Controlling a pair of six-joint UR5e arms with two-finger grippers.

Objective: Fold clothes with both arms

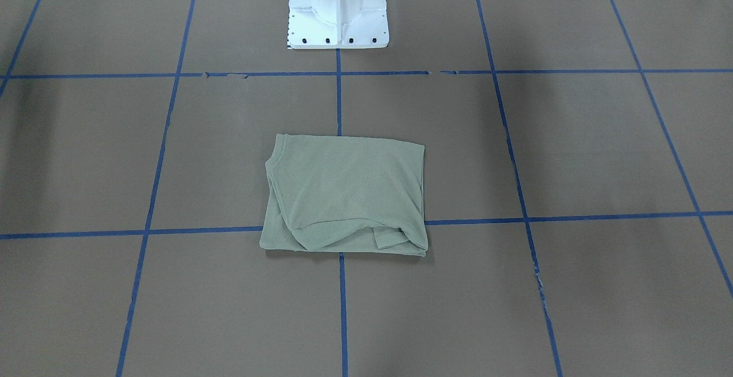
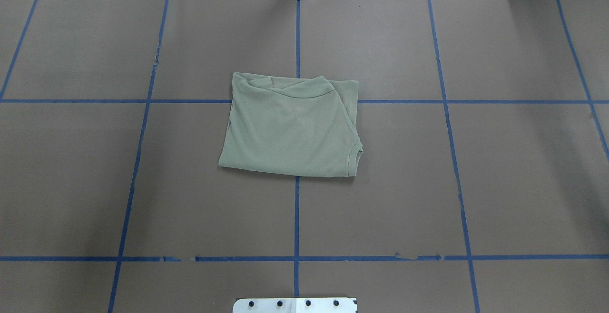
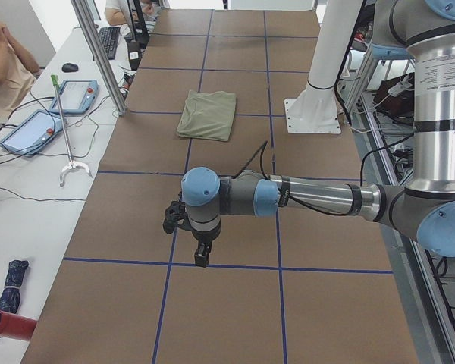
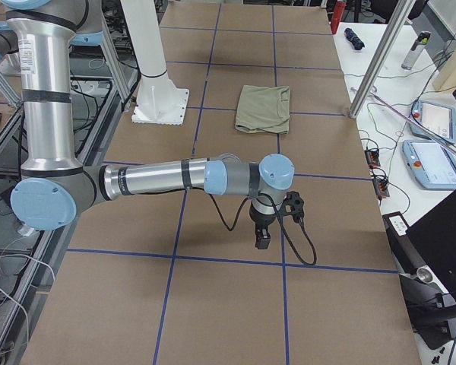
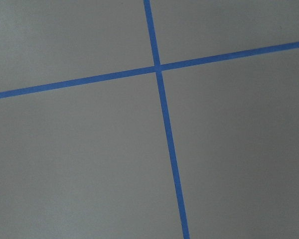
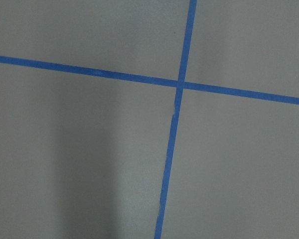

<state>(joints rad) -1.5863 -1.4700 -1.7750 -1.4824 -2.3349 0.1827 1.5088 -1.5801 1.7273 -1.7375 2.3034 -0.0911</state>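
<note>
The sage-green shirt (image 2: 291, 126) lies folded into a rough rectangle at the middle of the table, its round neck at one corner. It also shows in the front-facing view (image 1: 345, 195), the exterior left view (image 3: 208, 114) and the exterior right view (image 4: 264, 108). My left gripper (image 3: 202, 258) hangs over bare table far from the shirt, seen only in the exterior left view. My right gripper (image 4: 262, 239) hangs likewise, seen only in the exterior right view. I cannot tell whether either is open or shut. Both wrist views show only brown table and blue tape.
The brown table (image 2: 476, 184) is marked with blue tape lines (image 2: 296, 218). The white pedestal base (image 1: 338, 7) stands at the robot's side. Operators' side tables with teach pendants (image 3: 74, 95) and cables lie beyond the far edge; a metal post (image 4: 372, 72) stands there.
</note>
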